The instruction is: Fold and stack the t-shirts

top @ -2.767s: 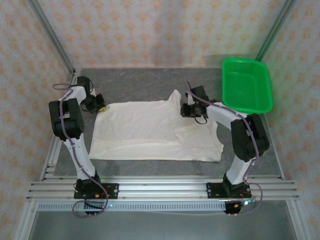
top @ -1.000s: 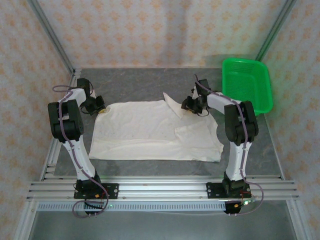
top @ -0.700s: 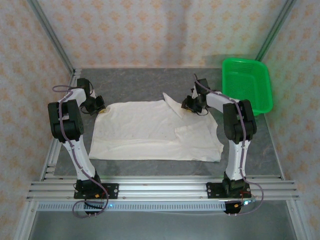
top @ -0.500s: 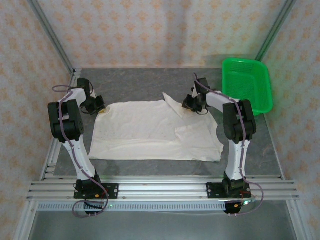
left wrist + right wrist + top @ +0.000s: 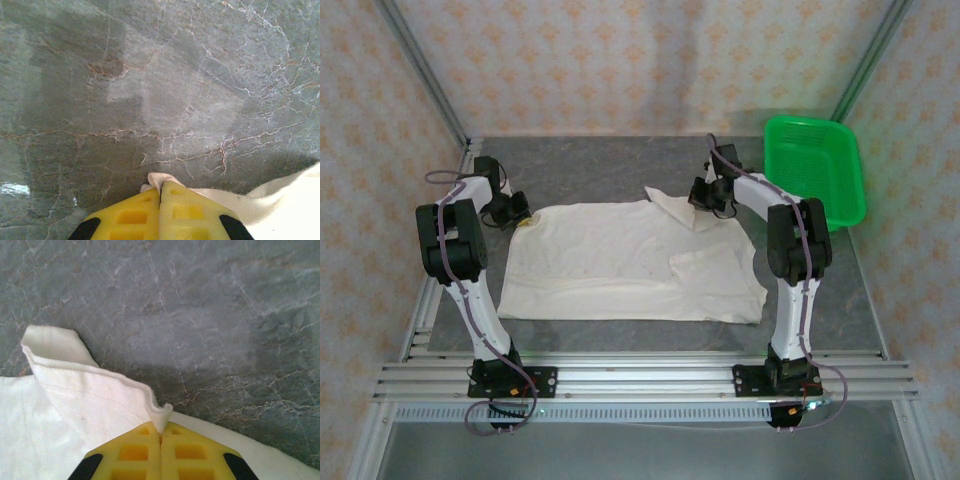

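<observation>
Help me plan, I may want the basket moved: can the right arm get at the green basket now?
Probably yes: the green basket sits just beside the right claw with open table between, but that claw is shut on the t-shirt.

A large off-white t-shirt (image 5: 610, 260) lies spread out, plain face up, left of the green basket (image 5: 772, 160). The side toward the basket is folded over the body. The far corner nearest the basket is raised and curled.

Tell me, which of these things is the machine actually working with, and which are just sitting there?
In use: large off-white cotton t-shirt; yellow left fingers and yellow right fingers, each pinching its edge.
Just lying about: green plastic basket; grey marbled table.
</observation>
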Robot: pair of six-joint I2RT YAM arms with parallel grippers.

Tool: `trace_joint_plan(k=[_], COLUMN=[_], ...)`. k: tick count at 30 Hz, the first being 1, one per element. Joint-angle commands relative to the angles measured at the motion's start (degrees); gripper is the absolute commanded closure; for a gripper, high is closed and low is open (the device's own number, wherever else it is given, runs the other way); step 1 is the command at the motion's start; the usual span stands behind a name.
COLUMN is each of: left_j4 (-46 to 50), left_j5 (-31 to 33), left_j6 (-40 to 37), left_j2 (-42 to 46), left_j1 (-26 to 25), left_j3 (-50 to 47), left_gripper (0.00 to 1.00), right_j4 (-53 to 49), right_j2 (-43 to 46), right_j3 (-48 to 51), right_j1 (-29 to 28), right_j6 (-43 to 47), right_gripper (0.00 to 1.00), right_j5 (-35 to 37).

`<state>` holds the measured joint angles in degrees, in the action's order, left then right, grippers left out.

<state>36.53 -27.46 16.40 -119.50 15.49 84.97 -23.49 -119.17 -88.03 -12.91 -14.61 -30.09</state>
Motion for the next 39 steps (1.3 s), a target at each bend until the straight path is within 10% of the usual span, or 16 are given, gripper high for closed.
trace_joint_plan(k=[1, 22, 39], left_j4=[4.9, 8.4, 6.6], left_j5=[2.7, 3.4, 3.0], left_j6=[-1.1, -0.8, -1.6], left_j2=[-1.1, 1.2, 5.8], left_j1=[-0.1, -0.1, -0.1], left_j3=[0.2, 8.0, 8.3], left_gripper=[1.0, 1.0, 1.0], right_j4=[-3.0, -6.1, -1.9], right_j2=[0.5, -0.2, 5.5], right_j3=[-3.0, -16.3, -16.6], right_j1=[0.3, 0.7, 0.8], right_j6=[3.1, 15.4, 18.7], right_gripper=[0.98, 1.0, 1.0], right_j5=[3.7, 20.3, 20.5])
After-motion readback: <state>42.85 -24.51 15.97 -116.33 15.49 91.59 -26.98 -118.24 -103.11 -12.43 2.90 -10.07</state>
